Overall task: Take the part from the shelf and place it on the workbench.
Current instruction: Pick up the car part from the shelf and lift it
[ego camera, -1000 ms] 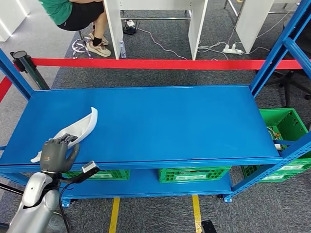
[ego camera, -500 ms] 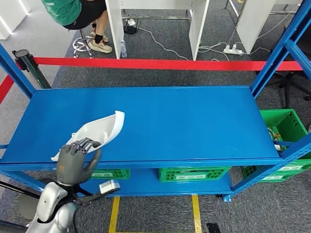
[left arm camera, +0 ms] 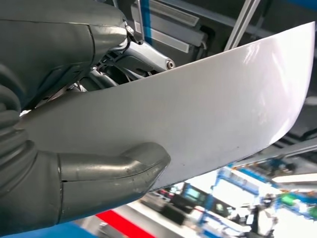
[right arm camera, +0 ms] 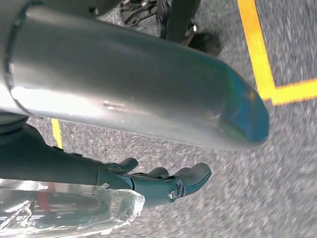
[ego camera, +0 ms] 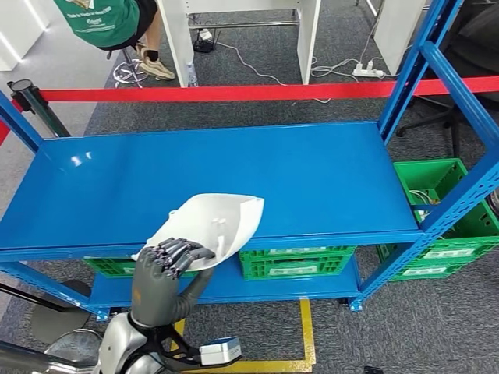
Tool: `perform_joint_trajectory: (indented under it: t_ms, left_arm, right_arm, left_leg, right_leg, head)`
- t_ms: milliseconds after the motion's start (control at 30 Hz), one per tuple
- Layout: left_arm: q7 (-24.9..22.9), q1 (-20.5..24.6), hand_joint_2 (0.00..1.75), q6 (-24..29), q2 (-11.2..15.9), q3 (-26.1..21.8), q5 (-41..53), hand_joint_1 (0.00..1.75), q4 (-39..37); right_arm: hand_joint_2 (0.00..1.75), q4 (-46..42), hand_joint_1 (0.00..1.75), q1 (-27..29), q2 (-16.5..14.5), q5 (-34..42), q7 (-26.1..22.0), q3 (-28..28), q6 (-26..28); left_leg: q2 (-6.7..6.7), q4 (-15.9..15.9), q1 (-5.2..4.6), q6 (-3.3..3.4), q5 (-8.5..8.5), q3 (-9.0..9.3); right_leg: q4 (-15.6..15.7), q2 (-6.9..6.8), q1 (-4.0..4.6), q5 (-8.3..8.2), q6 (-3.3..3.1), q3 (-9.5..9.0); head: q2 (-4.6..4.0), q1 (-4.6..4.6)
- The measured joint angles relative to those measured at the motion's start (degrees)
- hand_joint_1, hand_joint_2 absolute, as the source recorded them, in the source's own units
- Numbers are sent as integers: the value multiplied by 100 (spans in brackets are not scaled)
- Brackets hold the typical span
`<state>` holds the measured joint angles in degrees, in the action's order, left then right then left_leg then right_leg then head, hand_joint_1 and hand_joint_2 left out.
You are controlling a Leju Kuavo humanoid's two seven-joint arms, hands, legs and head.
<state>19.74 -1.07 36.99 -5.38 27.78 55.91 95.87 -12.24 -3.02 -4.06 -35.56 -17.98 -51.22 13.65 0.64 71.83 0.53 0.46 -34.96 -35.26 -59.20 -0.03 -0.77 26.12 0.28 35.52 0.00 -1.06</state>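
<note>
Part (ego camera: 214,222) — one, white, gripped by left hand (ego camera: 159,273); right hand (right arm camera: 164,186) — fingers extended, empty.

The left hand (left arm camera: 63,124) grips the white part (left arm camera: 209,114), a broad, smooth, curved shell that sweeps from the hand out toward 3 o'clock and ends in a blunt edge near 2 o'clock. The thick grey thumb (left arm camera: 119,171) presses against the near face of the part at about 7 o'clock, while darker fingers (left arm camera: 108,34) close over its far side at 11 o'clock. Behind the part lie blurred blue frames (left arm camera: 232,178) and a red strip (left arm camera: 112,220) toward 6 o'clock.
</note>
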Motion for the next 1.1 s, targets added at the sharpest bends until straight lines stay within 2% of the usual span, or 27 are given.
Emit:
perform_joint_trajectory:
  t_ms: [67, 100, 133, 167, 233, 267, 300, 367, 400, 433, 467, 500, 533, 567, 633, 667, 733, 767, 800, 833, 900, 933, 967, 1000, 1033, 1067, 1100]
  left_arm:
    - [-11, 194, 175, -7, -111, 142, -35, 175, -99]
    - [-13, 264, 175, -8, -154, 194, -46, 175, -128]
    - [-14, 318, 175, -9, -187, 235, -53, 175, -152]
    - [-15, 355, 175, -10, -207, 267, -57, 175, -174]
    - [-19, 395, 175, -11, -231, 311, -63, 175, -212]
    - [-22, 408, 175, -11, -246, 327, -66, 175, -231]
    - [-25, 421, 175, -11, -261, 340, -68, 175, -248]
    - [-44, 438, 175, -11, -280, 369, -72, 175, -282]
    - [-57, 441, 175, -11, -282, 385, -74, 175, -298]
    - [-72, 440, 175, -9, -281, 401, -77, 175, -314]
    - [-84, 439, 175, -7, -280, 416, -79, 175, -326]
    - [-91, 437, 175, -4, -279, 430, -81, 175, -335]
    - [-98, 436, 175, 0, -278, 441, -82, 175, -340]
    - [-107, 434, 175, 5, -277, 448, -80, 175, -341]
    - [-129, 429, 175, 21, -277, 454, -72, 175, -340]
    - [-141, 425, 175, 29, -276, 455, -67, 175, -339]
    - [-159, 412, 175, 40, -270, 456, -55, 175, -339]
    - [-168, 405, 175, 44, -264, 456, -51, 175, -339]
    - [-174, 399, 175, 46, -257, 456, -48, 175, -339]
    - [-179, 395, 175, 48, -249, 456, -48, 175, -339]
    - [-182, 388, 175, 49, -234, 455, -48, 175, -339]
    - [-183, 382, 175, 50, -225, 455, -48, 175, -339]
    - [-183, 377, 175, 50, -217, 455, -48, 175, -339]
    - [-184, 372, 175, 50, -210, 456, -48, 175, -339]
    - [-184, 371, 175, 50, -205, 456, -48, 175, -339]
    - [-184, 372, 175, 50, -204, 456, -48, 175, -339]
    - [-184, 374, 175, 50, -204, 458, -47, 175, -339]
  right_arm:
    - [0, 0, 0, -2, 23, 23, 12, -90, -14]
    - [0, 0, 0, -1, 29, 29, 15, -122, -19]
    - [0, 0, 0, 1, 34, 34, 18, -149, -22]
    - [0, 0, 0, 2, 39, 37, 20, -170, -23]
    - [0, 0, 0, 13, 54, 39, 27, -206, -22]
    - [0, 0, 0, 19, 62, 36, 36, -224, -20]
    - [0, 0, 0, 25, 68, 24, 50, -239, -17]
    - [0, 0, 0, 26, 82, -27, 78, -256, -15]
    - [0, 0, 0, 25, 91, -51, 83, -258, -19]
    - [0, 0, 0, 26, 104, -68, 79, -259, -30]
    - [0, 0, 0, 27, 120, -72, 66, -262, -45]
    - [0, 0, 0, 28, 139, -75, 49, -264, -67]
    - [0, 0, 0, 28, 158, -81, 30, -267, -92]
    - [0, -1, 0, 22, 178, -88, 14, -269, -115]
    - [0, -3, 0, 6, 207, -109, -13, -270, -161]
    - [0, -4, 0, 2, 215, -117, -22, -270, -179]
    - [0, -3, 0, 16, 221, -127, -36, -270, -207]
    - [0, -2, 0, 23, 223, -128, -36, -270, -216]
    - [0, -2, 0, 26, 227, -130, -37, -271, -221]
    - [0, -1, 0, 24, 232, -132, -37, -271, -224]
    - [0, -2, 0, 21, 241, -134, -38, -273, -224]
    - [0, -2, 0, 23, 242, -135, -38, -273, -225]
    - [0, -2, 0, 25, 242, -136, -38, -273, -225]
    - [0, -2, 0, 27, 242, -136, -38, -273, -226]
    - [0, -2, 0, 28, 242, -136, -38, -273, -226]
    - [0, -2, 0, 27, 243, -136, -38, -273, -226]
    - [0, -2, 0, 25, 243, -137, -38, -273, -226]
  left_leg:
    - [-31, -742, -69, 165, 263, 515]
    - [-49, -1100, -101, 225, 308, 737]
    - [-64, -1348, -130, 261, 311, 874]
    - [-69, -1465, -150, 265, 295, 917]
    - [-52, -1546, -155, 229, 390, 884]
    - [-39, -1579, -144, 229, 457, 847]
    - [-24, -1609, -129, 236, 532, 796]
    - [-3, -1621, -124, 263, 666, 650]
    - [6, -1615, -130, 267, 727, 570]
    - [15, -1608, -137, 263, 790, 485]
    - [22, -1600, -140, 258, 850, 400]
    - [24, -1589, -142, 249, 907, 317]
    - [25, -1574, -143, 236, 960, 240]
    - [25, -1554, -147, 218, 1004, 175]
    - [26, -1512, -164, 169, 1085, 88]
    - [27, -1501, -169, 141, 1126, 65]
    - [22, -1490, -168, 83, 1183, 33]
    - [8, -1452, -164, 47, 1115, 2]
    - [-5, -1339, -156, 8, 946, -47]
    - [-17, -1112, -138, -32, 677, -123]
    - [-23, -407, -91, -98, 114, -296]
    - [-23, -84, -67, -122, -17, -340]
    - [-23, 91, -48, -139, -2, -315]
    - [-23, 66, -31, -149, 126, -197]
    - [-23, -168, -17, -150, 298, 22]
    - [-27, -546, -9, -141, 416, 313]
    - [-35, -977, -9, -121, 457, 610]
  right_leg:
    - [1, 22, 40, -88, 9, 80]
    - [3, 36, 45, -136, 26, 107]
    - [12, 47, 40, -186, 54, 126]
    - [27, 52, 30, -238, 89, 139]
    - [57, 59, 7, -311, 156, 160]
    - [17, 56, 3, -237, 179, 204]
    - [-121, 55, 2, -56, 201, 270]
    - [-705, 46, -3, 504, 236, 454]
    - [-1060, 46, -5, 713, 256, 522]
    - [-1332, 45, -5, 783, 272, 540]
    - [-1457, 43, -4, 720, 282, 491]
    - [-1392, 40, -4, 562, 283, 346]
    - [-1130, 35, -4, 395, 275, 98]
    - [-730, 28, 0, 329, 260, -206]
    - [49, 22, 14, 413, 222, -744]
    - [260, 22, 23, 491, 200, -855]
    - [358, 14, 18, 478, 124, -836]
    - [363, 3, 8, 432, 70, -783]
    - [371, -10, -6, 374, 18, -731]
    - [374, -21, -18, 307, -23, -675]
    - [362, -23, -20, 169, -46, -535]
    - [350, -23, -21, 102, -42, -455]
    - [332, -24, -23, 44, -32, -364]
    - [308, -24, -28, -6, -17, -273]
    - [278, -23, -34, -51, 5, -187]
    - [248, -19, -39, -91, 33, -114]
    - [218, -12, -38, -129, 68, -55]
  head:
    - [0, -5]
    - [0, -6]
    - [0, -7]
    - [0, -4]
    - [0, -1]
    - [0, -7]
    - [0, -21]
    - [0, -45]
    - [0, -56]
    - [0, -58]
    - [0, -61]
    - [0, -65]
    - [0, -65]
    - [0, -66]
    - [0, -61]
    - [0, -59]
    - [0, -63]
    - [0, -62]
    - [0, -53]
    - [0, -41]
    - [0, -20]
    - [0, -18]
    - [0, -18]
    - [0, -16]
    - [0, -16]
    - [0, -15]
    - [0, -15]
